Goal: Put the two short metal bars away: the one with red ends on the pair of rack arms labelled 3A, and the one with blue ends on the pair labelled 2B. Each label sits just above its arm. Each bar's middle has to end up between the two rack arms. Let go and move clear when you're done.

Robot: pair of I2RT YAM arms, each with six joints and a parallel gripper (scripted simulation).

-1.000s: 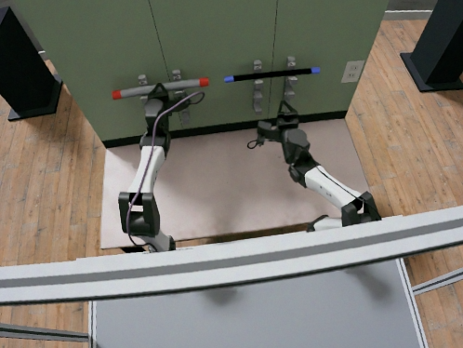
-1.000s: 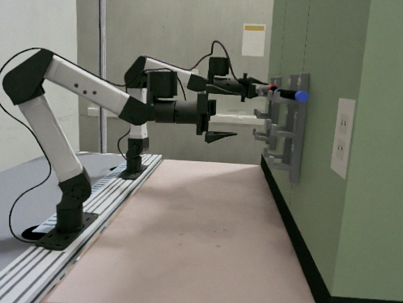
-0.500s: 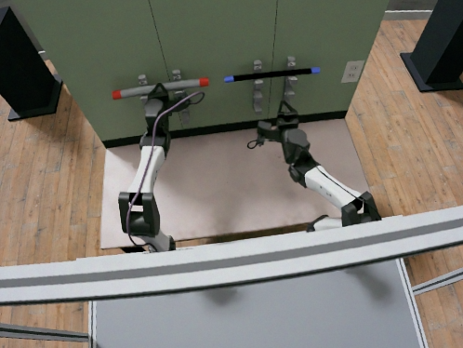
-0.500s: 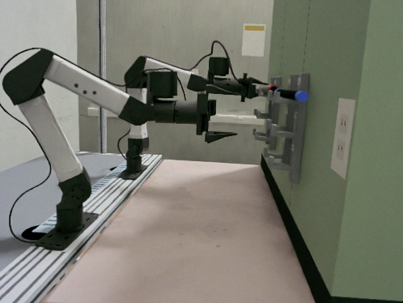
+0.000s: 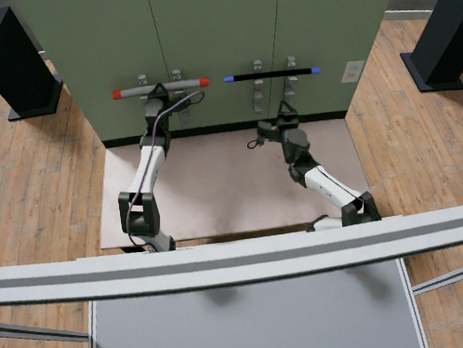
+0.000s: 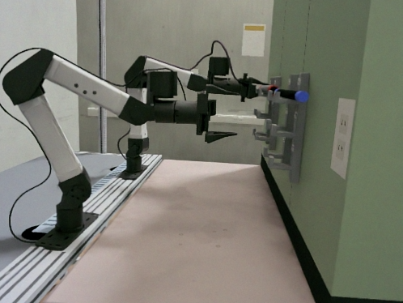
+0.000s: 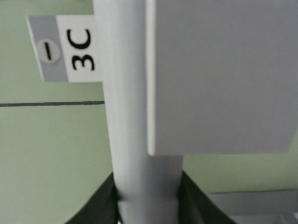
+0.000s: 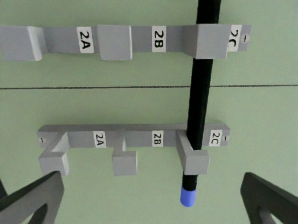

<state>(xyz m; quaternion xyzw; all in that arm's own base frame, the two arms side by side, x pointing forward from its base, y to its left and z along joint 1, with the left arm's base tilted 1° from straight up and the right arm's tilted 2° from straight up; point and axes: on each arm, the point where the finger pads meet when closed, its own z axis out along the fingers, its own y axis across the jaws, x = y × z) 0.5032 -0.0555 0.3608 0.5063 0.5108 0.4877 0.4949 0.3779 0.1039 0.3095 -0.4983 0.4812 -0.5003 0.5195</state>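
The red-ended grey bar (image 5: 188, 85) (image 7: 125, 100) lies level across the top of the left rack, by label 3C (image 7: 81, 48), its middle between the two uprights. My left gripper (image 5: 159, 87) (image 7: 147, 178) is shut on it near its middle. One arm's front face (image 7: 220, 80) overlaps its edge. The blue-ended black bar (image 5: 273, 74) (image 6: 288, 94) (image 8: 200, 95) lies on the top pair of arms, labelled 2C, its middle between them. My right gripper (image 5: 284, 106) (image 8: 151, 180) is open and empty, off the wall, facing the rack below that bar. The 2B arms (image 8: 125, 164) (image 8: 115, 42) hold nothing.
The 2A arms (image 8: 54, 162) (image 8: 21, 43) stand below 2B, with nothing on them. The green wall (image 5: 214, 37) carries the racks and an outlet (image 5: 352, 72) (image 6: 343, 138) at its right. Lower arms of the left rack are mostly hidden behind my left arm.
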